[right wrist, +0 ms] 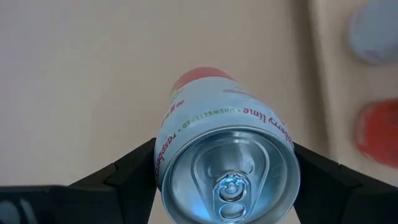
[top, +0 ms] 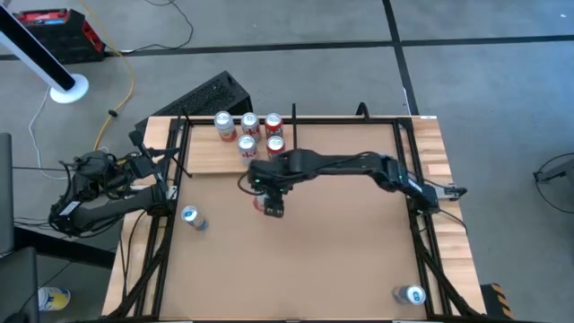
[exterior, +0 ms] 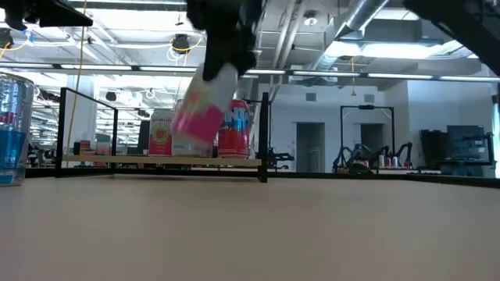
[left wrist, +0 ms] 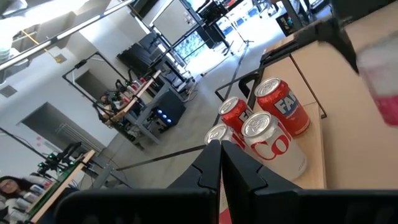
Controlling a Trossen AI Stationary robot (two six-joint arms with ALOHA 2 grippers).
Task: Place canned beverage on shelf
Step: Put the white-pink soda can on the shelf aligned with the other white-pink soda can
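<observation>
My right gripper (top: 269, 196) is shut on a white and pink can (exterior: 200, 106) above the brown tabletop, a little nearer than the shelf. The shelf (top: 206, 157) is a pale wood board with black rails along the table's far side. Several red and white cans (top: 249, 132) stand upright on it; they also show in the low view (exterior: 233, 129) and the left wrist view (left wrist: 267, 127). My left gripper (left wrist: 221, 163) is shut and empty at the table's left edge (top: 164, 170), pointing toward the shelf's cans. My right gripper pinches the can's wall just below its top rim (right wrist: 163, 155) between its two fingers (right wrist: 127, 171), one on each side. The fingers come from above, pointing down. The can hangs below them, tilted and lifted clear of the table (exterior: 200, 106).
A blue can (top: 191, 218) stands on the tabletop near the left side and shows large at the low view's left (exterior: 12, 129). Another can (top: 412, 294) stands near the front right corner. Black frame rails (top: 421, 242) run along both table sides.
</observation>
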